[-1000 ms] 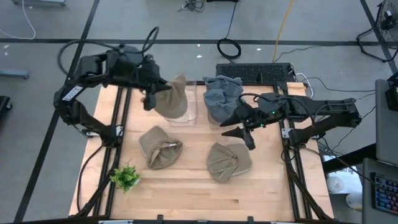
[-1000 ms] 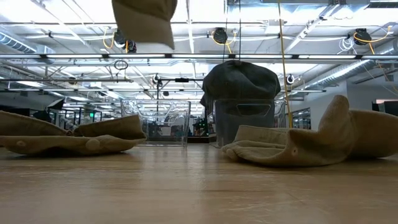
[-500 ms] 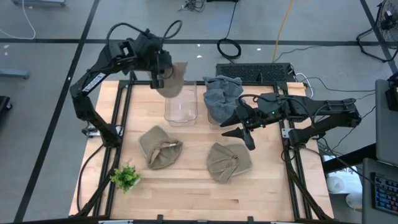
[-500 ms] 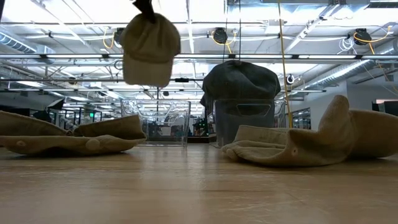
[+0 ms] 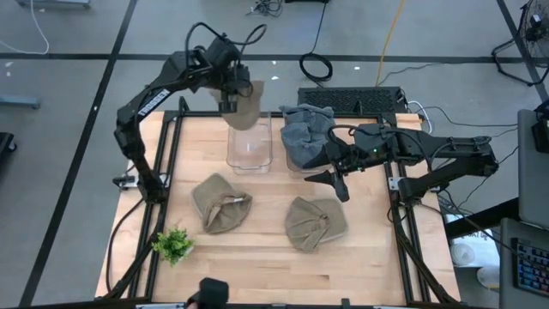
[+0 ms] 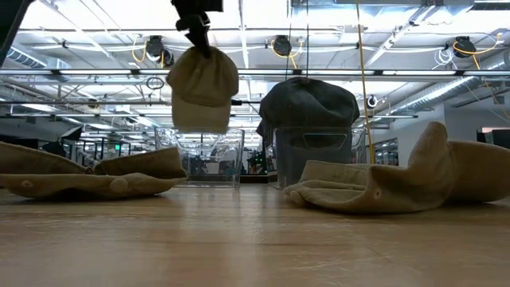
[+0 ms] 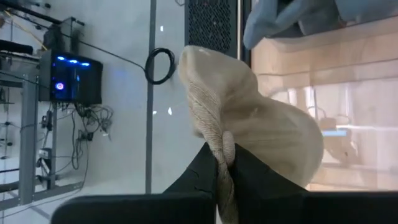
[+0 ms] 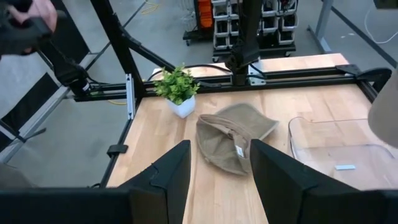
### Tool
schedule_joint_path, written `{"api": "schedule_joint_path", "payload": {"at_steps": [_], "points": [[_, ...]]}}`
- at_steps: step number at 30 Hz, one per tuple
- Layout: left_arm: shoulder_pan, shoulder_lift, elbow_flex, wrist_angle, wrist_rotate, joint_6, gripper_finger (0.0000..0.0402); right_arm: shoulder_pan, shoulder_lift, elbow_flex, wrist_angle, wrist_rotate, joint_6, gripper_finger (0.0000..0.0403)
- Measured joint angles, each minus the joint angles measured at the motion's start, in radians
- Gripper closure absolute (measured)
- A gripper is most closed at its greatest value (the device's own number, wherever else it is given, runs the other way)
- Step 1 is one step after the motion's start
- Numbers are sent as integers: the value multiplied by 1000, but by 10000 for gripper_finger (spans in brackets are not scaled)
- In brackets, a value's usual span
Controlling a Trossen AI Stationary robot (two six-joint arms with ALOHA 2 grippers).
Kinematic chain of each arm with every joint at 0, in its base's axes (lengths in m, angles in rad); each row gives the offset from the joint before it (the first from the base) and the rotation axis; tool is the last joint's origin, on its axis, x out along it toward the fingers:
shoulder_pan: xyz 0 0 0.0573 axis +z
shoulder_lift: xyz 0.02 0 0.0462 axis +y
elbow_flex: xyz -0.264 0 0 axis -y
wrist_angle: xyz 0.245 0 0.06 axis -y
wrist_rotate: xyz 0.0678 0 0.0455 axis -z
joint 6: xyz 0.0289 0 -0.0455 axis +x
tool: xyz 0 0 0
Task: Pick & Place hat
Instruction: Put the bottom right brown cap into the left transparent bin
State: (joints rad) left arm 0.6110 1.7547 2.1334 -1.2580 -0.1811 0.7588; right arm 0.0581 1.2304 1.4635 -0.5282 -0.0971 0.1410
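Tan knitted fabric hat [image 5: 244, 106] hangs above the clear plastic bin [image 5: 250, 153], clamped in the left gripper [image 5: 230, 99]. Recommend centring and lowering before release. Right gripper [image 5: 337, 182] waits, fingers apart, empty.

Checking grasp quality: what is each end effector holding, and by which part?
Left end effector pinches the tan hat by a fold of its edge; right end effector holds nothing.
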Motion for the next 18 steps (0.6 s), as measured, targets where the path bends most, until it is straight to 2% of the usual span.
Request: {"api": "schedule_joint_path", "payload": {"at_steps": [13,18], "points": [[-1,105,0,3,38,-20,381,0,0,0,0,0,-6,248],[-2,141,-1,30,89,-26,381,0,0,0,1,0,-30,248]]}}
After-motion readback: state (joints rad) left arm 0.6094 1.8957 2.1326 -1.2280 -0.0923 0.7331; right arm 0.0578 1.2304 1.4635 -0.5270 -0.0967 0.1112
